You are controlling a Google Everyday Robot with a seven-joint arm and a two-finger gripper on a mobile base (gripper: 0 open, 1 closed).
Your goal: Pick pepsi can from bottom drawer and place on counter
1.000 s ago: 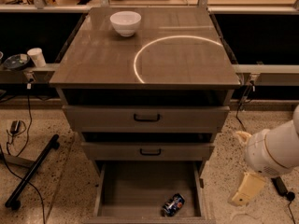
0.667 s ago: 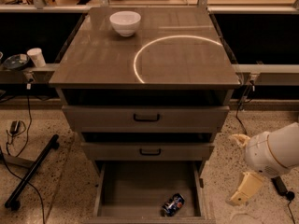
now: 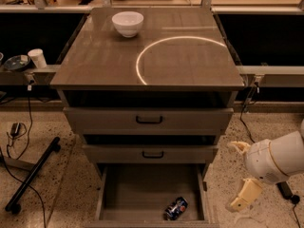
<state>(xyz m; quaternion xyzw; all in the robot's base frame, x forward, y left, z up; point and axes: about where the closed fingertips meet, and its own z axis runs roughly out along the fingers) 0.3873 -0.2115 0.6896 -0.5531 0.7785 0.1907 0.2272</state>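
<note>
The pepsi can (image 3: 175, 208) lies on its side on the floor of the open bottom drawer (image 3: 142, 194), near the front right corner. The counter (image 3: 104, 61) is above, with a bright curved light reflection on it. My gripper (image 3: 240, 174) hangs to the right of the cabinet at the height of the lower drawers, outside the drawer and apart from the can. Its cream fingers (image 3: 245, 196) are spread apart with nothing between them. The white arm segment (image 3: 278, 159) runs off the right edge.
A white bowl (image 3: 127, 23) stands at the counter's back left. The two upper drawers with black handles (image 3: 149, 120) are slightly pulled out. A black stand leg (image 3: 33, 175) and cables lie on the floor to the left. A white cup (image 3: 37, 58) sits on a side ledge.
The arm and gripper have shifted slightly left and lower beside the cabinet. The can, the drawers and the bowl have not moved.
</note>
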